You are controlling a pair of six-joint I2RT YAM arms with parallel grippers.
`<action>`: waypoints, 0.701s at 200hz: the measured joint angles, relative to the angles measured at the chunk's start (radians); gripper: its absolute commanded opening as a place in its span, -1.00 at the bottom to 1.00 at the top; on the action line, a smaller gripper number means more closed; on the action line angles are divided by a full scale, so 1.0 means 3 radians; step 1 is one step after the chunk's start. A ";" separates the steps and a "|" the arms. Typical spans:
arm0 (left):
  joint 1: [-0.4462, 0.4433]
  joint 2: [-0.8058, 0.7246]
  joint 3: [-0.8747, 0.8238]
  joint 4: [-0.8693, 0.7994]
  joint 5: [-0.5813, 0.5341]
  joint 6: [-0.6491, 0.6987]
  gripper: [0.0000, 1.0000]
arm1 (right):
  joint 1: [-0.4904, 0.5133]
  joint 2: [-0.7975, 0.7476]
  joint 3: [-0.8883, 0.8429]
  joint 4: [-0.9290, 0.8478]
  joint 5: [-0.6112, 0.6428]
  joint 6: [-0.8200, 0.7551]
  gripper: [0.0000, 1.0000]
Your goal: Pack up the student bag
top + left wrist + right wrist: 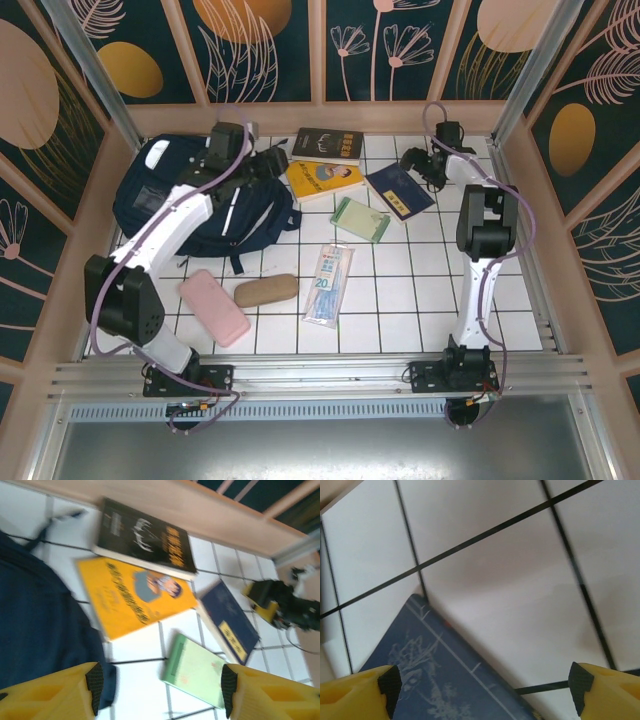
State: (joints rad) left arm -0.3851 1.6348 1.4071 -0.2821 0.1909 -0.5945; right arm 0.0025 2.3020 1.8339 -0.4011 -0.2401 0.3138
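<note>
Since every loose item lies outside it, the large navy blue fabric backpack (190, 205) looks unpacked, and I judge the task barely begun. Whether its zip is open I cannot tell. It lies slumped and soft under the left arm, with white reflective stripes across its cloth.

Just right of the backpack sit a glossy yellow paperback (325, 180) and a black book with gold lettering (328, 145). Farther right of the backpack are a thin pale green notebook (360, 218) and a dark blue book with a yellow label (398, 190), all flat and stiff. On the near side of the backpack lie a rounded pink case (214, 306), a brown oval pouch (266, 290) and a clear plastic packet with blue print (329, 285).

The left gripper (160, 680) hovers at the backpack's right edge, its yellow fingers spread with nothing between them. The right gripper (485, 682), well right of the backpack, stands wide apart over the dark blue book's corner, holding nothing. All seven items have yet to go in.
</note>
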 measured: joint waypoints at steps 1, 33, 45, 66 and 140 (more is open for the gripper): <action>-0.0013 0.0015 -0.0005 0.0018 0.0014 -0.0014 0.30 | 0.0000 0.0001 0.0000 0.0000 -0.0009 -0.0001 0.75; -0.0275 0.0423 -0.0046 0.0373 0.0219 -0.0201 0.30 | 0.0011 0.0043 0.0005 -0.0015 -0.0418 -0.0018 0.71; -0.0352 0.0601 -0.0024 0.0464 0.0272 -0.0268 0.30 | 0.0023 0.0050 -0.0023 -0.0004 -0.0518 -0.0031 0.71; -0.0417 0.0932 0.0097 0.0580 0.0328 -0.0381 0.30 | 0.0025 0.0045 -0.0187 0.0130 -0.0641 -0.0045 0.70; -0.0462 0.1951 0.0992 0.0694 0.0425 -0.0595 0.29 | 0.0268 -0.0617 -0.1310 0.0693 -0.0596 0.0220 0.66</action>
State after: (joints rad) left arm -0.5236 2.2200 1.7046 -0.0738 0.3183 -0.7731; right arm 0.0830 2.1170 1.4410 -0.1932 -0.4191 0.3798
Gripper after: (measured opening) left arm 0.648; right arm 0.832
